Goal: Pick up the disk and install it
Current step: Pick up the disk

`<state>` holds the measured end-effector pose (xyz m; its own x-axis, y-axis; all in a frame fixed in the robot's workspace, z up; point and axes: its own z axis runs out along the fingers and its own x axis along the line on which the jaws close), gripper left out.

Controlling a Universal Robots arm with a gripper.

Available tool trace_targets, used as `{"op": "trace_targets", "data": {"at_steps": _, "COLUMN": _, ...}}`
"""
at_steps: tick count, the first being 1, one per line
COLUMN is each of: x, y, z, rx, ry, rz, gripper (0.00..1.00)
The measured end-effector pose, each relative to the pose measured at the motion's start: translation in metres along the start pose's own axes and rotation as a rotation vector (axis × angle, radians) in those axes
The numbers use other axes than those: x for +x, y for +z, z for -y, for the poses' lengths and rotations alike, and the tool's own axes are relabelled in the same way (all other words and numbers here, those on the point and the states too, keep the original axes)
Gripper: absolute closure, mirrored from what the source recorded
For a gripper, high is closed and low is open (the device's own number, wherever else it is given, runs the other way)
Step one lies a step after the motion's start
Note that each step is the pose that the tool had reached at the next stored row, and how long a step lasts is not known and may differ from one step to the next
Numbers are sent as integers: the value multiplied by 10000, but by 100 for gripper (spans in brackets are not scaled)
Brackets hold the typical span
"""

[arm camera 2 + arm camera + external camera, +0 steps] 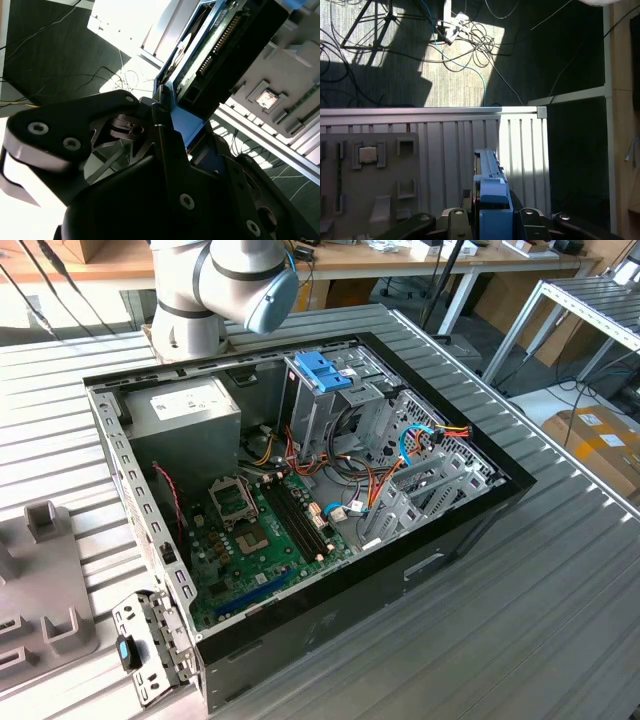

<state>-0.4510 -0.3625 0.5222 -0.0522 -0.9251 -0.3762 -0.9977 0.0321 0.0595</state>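
The disk (pixel 489 175) is held edge-on, its blue plastic side rail towards the first wrist camera. My gripper (pixel 492 217) is shut on it, with black fingers (pixel 454 216) on either side. In the second wrist view the disk (pixel 220 45) shows its green circuit-board underside and blue rail, sticking out past the gripper (pixel 172 117). It hangs in the air above the ribbed metal table (pixel 520 150), off any surface. In the exterior view the arm's base (pixel 215 290) stands behind the open computer case (pixel 300 490).
Inside the case are a metal drive cage with a blue handle (pixel 323 371), a grey power-supply box (pixel 185 410), a green motherboard (pixel 255 530) and loose cables (pixel 420 445). A grey fixture tray with slots (pixel 370 170) lies on the table beside the case. The floor holds cables (pixel 465 45).
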Motion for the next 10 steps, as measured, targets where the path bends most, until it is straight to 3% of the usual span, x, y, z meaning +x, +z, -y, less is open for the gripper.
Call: {"op": "trace_targets", "data": {"at_steps": 10, "x": -44, "y": -109, "z": -7, "rx": -13, "ry": -8, "rz": 207, "gripper": 63}}
